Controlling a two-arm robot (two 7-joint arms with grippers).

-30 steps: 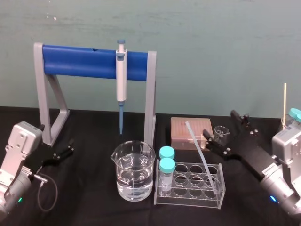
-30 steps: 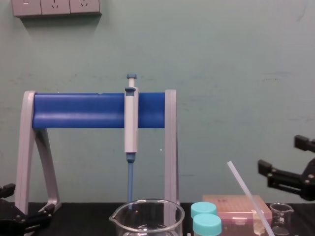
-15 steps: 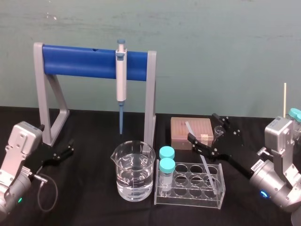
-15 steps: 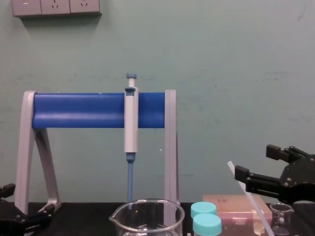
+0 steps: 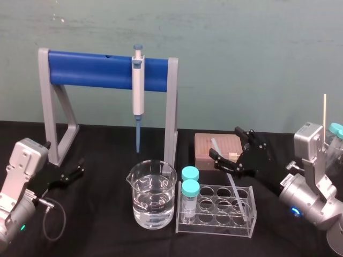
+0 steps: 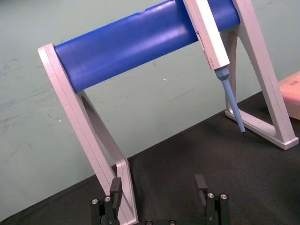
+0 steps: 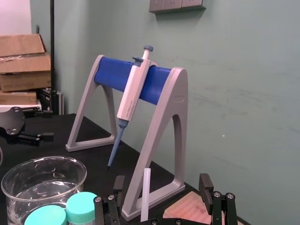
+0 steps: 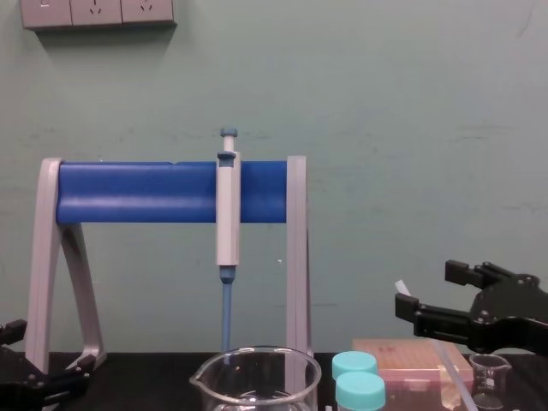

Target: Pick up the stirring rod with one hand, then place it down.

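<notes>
The stirring rod (image 5: 235,187) is a thin translucent white rod that leans in the clear tube rack (image 5: 217,210), with its upper end pointing toward the back left. My right gripper (image 5: 225,143) is open at the rod's upper end. In the right wrist view the rod's tip (image 7: 146,187) stands between the two spread fingers of the right gripper (image 7: 161,183) and touches neither. From the chest view the rod's tip (image 8: 402,288) shows just by the right gripper (image 8: 425,287). My left gripper (image 5: 81,166) rests open at the far left, holding nothing (image 6: 158,185).
A large beaker of water (image 5: 151,195) stands left of the rack, which holds two blue-capped tubes (image 5: 189,184). Behind them a grey pipette (image 5: 138,88) hangs on a blue-barred stand (image 5: 96,69). A pink tip box (image 5: 206,147) and a small beaker (image 8: 490,377) sit near the right gripper.
My right gripper has swung in from the right and turned, so its open fingers now straddle the rod's upper end. The left arm and the rod have stayed put.
</notes>
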